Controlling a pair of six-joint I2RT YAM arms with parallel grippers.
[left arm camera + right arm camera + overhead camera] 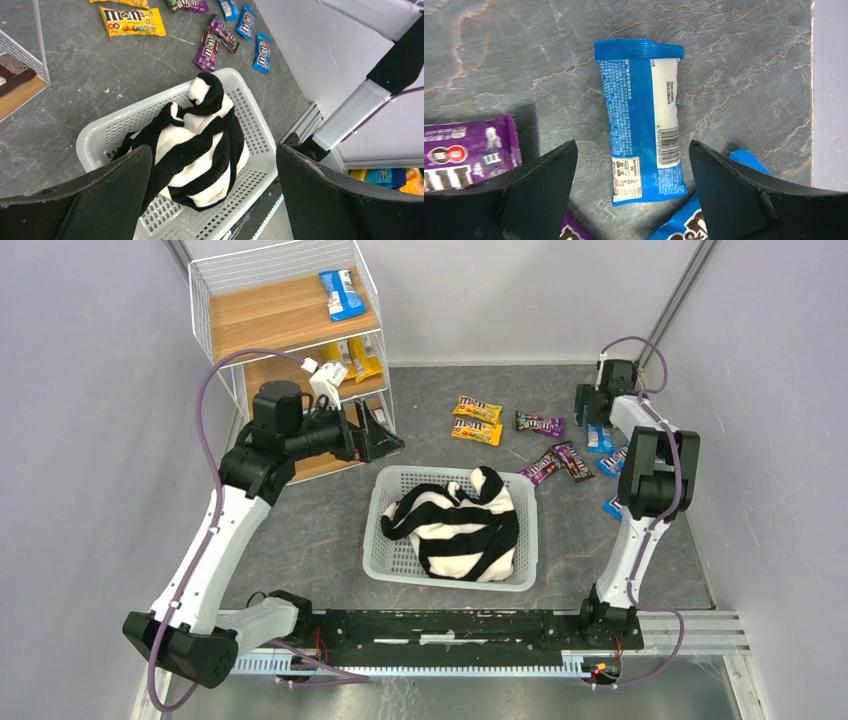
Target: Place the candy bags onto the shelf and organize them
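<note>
Right wrist view is filled by a blue candy bag (641,120) lying flat on the grey table (524,50), printed back upward, between the widely parted fingers of the right gripper (632,145); it is not clamped. The left gripper (390,443) is likewise spread and empty at the shelf (250,310) (a blue bag (341,293) is laid on top, seemingly yellow bags (355,358) below). Loose purple packets (540,423) and yellow packets (477,409) are scattered behind the basket (385,540), in which a striped cloth (455,525) is heaped.

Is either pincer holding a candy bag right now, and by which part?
Nothing is held. The left pincer gapes empty near the shelf. The right pincer stands open over a blue candy bag lying flat on the table, not gripped.
</note>
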